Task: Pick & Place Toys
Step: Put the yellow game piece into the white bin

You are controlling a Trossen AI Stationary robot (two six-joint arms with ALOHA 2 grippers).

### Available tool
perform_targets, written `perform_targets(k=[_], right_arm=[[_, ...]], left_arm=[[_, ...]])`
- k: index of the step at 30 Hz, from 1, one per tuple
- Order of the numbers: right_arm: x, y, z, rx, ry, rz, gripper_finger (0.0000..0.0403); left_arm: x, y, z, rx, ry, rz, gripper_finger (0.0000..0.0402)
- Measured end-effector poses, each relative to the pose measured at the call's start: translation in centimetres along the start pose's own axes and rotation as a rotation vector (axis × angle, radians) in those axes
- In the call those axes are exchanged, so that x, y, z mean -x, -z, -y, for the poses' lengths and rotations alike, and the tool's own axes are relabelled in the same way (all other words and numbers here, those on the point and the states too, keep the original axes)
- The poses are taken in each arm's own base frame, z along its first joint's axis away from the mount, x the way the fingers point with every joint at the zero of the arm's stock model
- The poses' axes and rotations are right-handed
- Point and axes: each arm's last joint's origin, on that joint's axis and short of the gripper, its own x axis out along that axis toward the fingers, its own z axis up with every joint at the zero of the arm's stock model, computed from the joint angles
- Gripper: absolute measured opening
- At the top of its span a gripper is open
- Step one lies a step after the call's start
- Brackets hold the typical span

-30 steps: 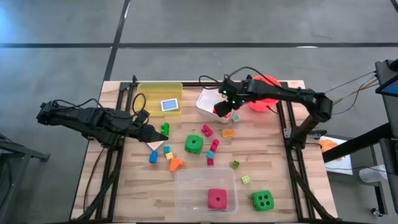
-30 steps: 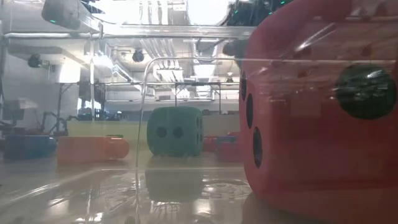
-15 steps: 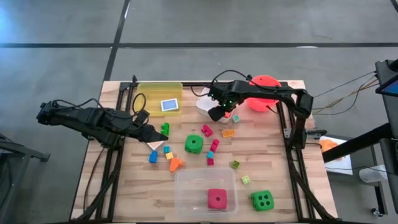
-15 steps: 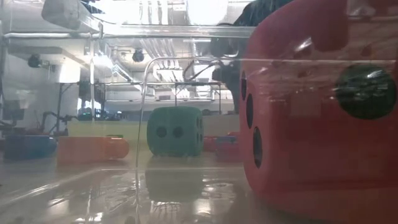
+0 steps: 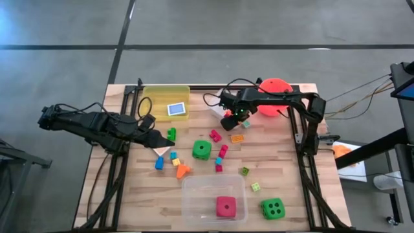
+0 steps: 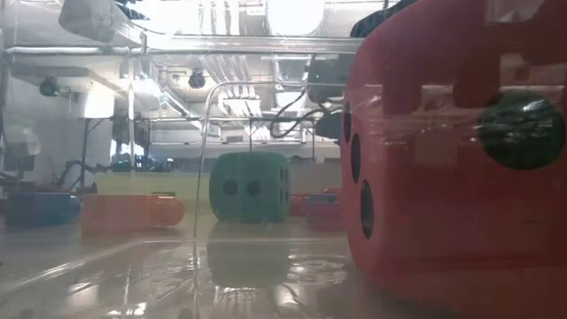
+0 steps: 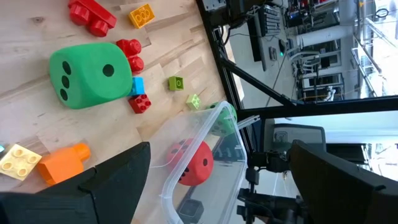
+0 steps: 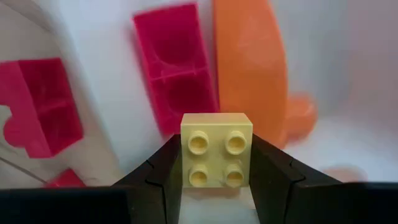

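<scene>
Right gripper (image 8: 217, 186) clamped on a pale yellow block (image 8: 216, 149), hovering over the white tub (image 5: 215, 107) with pink blocks (image 8: 176, 62) directly ahead: place step, next is opening to drop it in; left gripper (image 7: 217, 180) idles wide open.

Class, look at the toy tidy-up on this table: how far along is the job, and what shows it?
Done: a pink die sits in the clear tub, a blue tile in the yellow tub. In hand: the right gripper holds a pale yellow block over the white tub, which holds pink blocks. Left: two green dice and scattered blocks; the left gripper waits open.
</scene>
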Motion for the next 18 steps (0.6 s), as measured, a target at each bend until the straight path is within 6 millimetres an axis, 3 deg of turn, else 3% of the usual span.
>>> perform_targets(k=[18], right_arm=[[-0.09, -0.08, -0.08, 0.04, -0.014, 0.009, 0.013]], left_arm=[[-0.01, 0.01, 0.0, 0.001, 0.001, 0.0, 0.037]])
